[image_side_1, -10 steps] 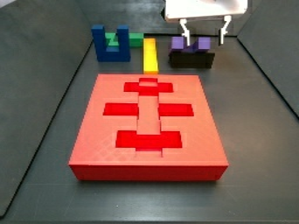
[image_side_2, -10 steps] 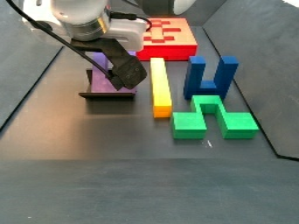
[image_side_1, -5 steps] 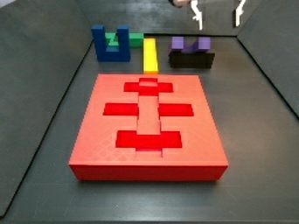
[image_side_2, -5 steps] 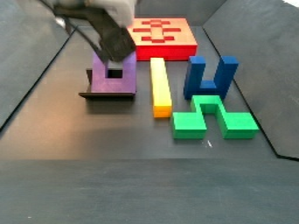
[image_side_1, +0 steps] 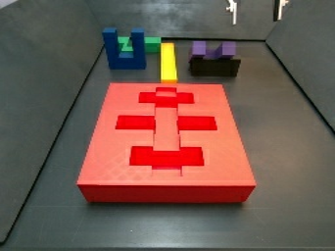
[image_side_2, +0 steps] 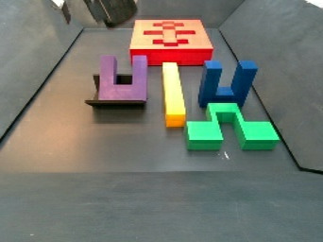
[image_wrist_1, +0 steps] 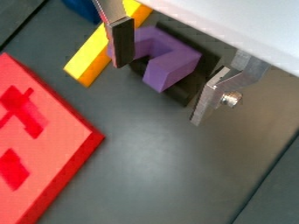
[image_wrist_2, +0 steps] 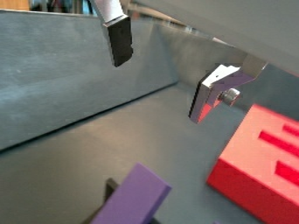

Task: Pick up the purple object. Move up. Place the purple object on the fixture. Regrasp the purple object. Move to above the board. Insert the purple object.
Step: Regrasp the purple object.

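The purple object [image_side_1: 214,49] stands prongs-up on the black fixture [image_side_1: 215,68] at the far end of the floor, also shown in a side view as the purple object [image_side_2: 123,77] on the fixture [image_side_2: 113,100]. My gripper [image_side_1: 256,10] hangs well above it, open, with nothing between its fingers. In a wrist view the gripper [image_wrist_1: 167,68] looks down on the purple object [image_wrist_1: 163,58], which sits free in the fixture [image_wrist_1: 181,90]. The red board [image_side_1: 167,137] with darker recesses lies in the middle of the floor.
A yellow bar [image_side_2: 175,93] lies beside the fixture. A dark blue U-shaped block [image_side_2: 228,83] and a green block [image_side_2: 229,128] sit beyond it. Dark walls enclose the floor on all sides.
The gripper has let go of the purple object and risen straight up, nearly out of both side views. The purple object stays on the fixture.
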Controlling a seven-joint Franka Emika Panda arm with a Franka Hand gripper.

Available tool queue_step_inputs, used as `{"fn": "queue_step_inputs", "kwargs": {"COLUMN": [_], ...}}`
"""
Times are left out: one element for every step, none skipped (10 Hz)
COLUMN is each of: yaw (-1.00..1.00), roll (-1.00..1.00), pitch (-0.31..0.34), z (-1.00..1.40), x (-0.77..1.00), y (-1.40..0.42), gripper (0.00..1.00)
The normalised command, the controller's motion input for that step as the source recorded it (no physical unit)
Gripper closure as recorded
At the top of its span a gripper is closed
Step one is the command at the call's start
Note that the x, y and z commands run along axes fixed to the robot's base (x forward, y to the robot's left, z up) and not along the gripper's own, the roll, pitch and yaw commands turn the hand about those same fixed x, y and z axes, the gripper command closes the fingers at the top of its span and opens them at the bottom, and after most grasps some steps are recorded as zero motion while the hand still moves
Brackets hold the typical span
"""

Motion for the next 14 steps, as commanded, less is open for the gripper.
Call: {"fn": "queue_step_inputs", "kwargs": {"yaw": [0.15,0.17,0.34,0.38,0.39,0.39,0.43,0.47,0.47,0.49,0.48,0.39,0.33,0.27], "roll": [1.00,1.00,1.00,1.00,1.00,1.00,1.00,1.00,1.00,1.00,0.96,0.91,0.94,1.00], "pitch": [0.000,0.017,0.123,0.137,0.117,0.171,0.177,0.174,0.160,0.091,0.023,0.000,0.000,0.066], "z": [0.04,0.04,0.00,0.00,0.00,0.00,0.00,-0.02,-0.05,-0.17,-0.30,-0.37,-0.34,-0.27], "x": [0.19,0.16,0.09,0.08,0.08,0.06,0.00,0.00,0.00,0.00,0.00,0.00,0.00,-0.03], "y": [-0.07,-0.05,0.00,0.00,0.00,0.00,0.00,0.02,0.04,0.11,0.20,0.25,0.23,0.21], "gripper": [0.00,0.00,0.00,0.00,0.00,0.00,0.00,0.00,0.00,0.00,0.00,0.00,0.00,0.00]}}
